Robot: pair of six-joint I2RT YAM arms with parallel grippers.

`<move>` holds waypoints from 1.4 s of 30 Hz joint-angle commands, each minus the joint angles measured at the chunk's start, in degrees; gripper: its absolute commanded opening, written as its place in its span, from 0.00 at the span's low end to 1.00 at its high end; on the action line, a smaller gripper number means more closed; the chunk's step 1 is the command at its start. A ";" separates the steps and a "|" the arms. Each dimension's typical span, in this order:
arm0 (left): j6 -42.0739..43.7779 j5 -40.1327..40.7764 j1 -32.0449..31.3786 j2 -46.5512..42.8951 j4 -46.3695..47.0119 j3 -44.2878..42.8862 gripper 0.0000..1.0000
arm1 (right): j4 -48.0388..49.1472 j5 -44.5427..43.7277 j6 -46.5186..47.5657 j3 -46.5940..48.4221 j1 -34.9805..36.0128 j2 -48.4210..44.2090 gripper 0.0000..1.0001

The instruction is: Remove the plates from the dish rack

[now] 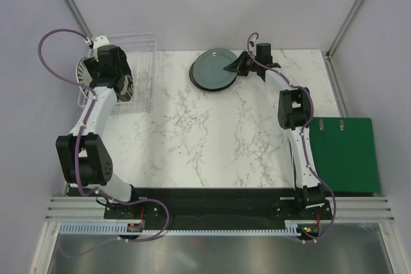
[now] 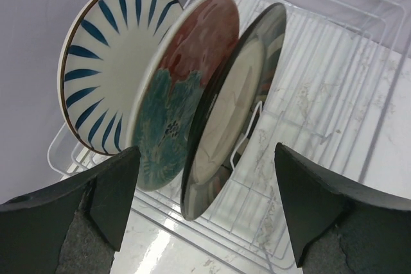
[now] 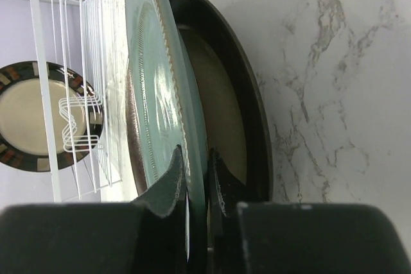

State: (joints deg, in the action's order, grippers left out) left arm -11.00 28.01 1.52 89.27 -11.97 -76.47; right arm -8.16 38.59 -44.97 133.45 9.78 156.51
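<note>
Three plates stand on edge in the white wire dish rack (image 2: 321, 56): the striped white plate (image 2: 106, 68), the red plate with teal flowers (image 2: 173, 94) and the black-rimmed cream plate (image 2: 234, 101). My left gripper (image 2: 205, 206) is open above them, its jaws wide apart and holding nothing; in the top view the left gripper (image 1: 110, 75) hovers over the rack (image 1: 144, 43). My right gripper (image 3: 196, 174) is shut on the rim of the grey-teal plate (image 3: 157, 81), which lies on the brown plate (image 3: 225, 113) at the table's back (image 1: 215, 68).
A flat green board (image 1: 343, 152) lies at the right edge of the marble table (image 1: 212, 139). The rack and the black-rimmed plate (image 3: 38, 117) show in the right wrist view behind the stacked plates. Grey walls close the back and sides.
</note>
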 commanded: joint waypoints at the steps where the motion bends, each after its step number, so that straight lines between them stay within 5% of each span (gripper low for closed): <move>1: 1.69 1.70 1.03 3.79 -0.34 -1.93 0.92 | 0.78 -0.88 3.31 -0.03 2.08 -2.25 0.16; 10: -0.42 -1.55 2.35 9.60 -0.60 -2.99 0.90 | -0.10 -1.85 6.47 -4.34 2.79 -6.30 0.33; 13: -0.86 -2.87 2.78 11.27 -1.21 -4.30 0.87 | -1.41 -2.81 7.44 -4.95 2.87 -6.91 0.66; 16: -1.30 -4.62 3.14 12.15 -1.48 -5.45 0.75 | -2.29 -5.27 9.72 -7.41 2.96 -9.20 0.72; 20: -1.12 -6.30 3.58 12.94 -1.83 -6.68 0.40 | -7.81 -13.40 14.37 -6.80 3.05 -11.39 0.74; 26: -0.60 -8.06 3.67 14.61 -3.23 -8.17 0.02 | -18.09 -23.19 22.90 -5.40 4.02 -14.21 0.78; 33: -0.42 -8.85 3.75 14.79 -3.59 -8.44 0.02 | -24.35 -36.73 29.76 -1.09 5.86 -15.09 0.82; 42: -0.33 -11.22 3.67 11.63 -3.68 -8.17 0.02 | -26.82 -41.84 31.87 -0.64 6.04 -14.30 0.86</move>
State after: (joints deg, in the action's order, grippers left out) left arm -7.07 20.86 5.45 102.54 -18.15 -82.94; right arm -32.91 1.34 -15.62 130.69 16.14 144.27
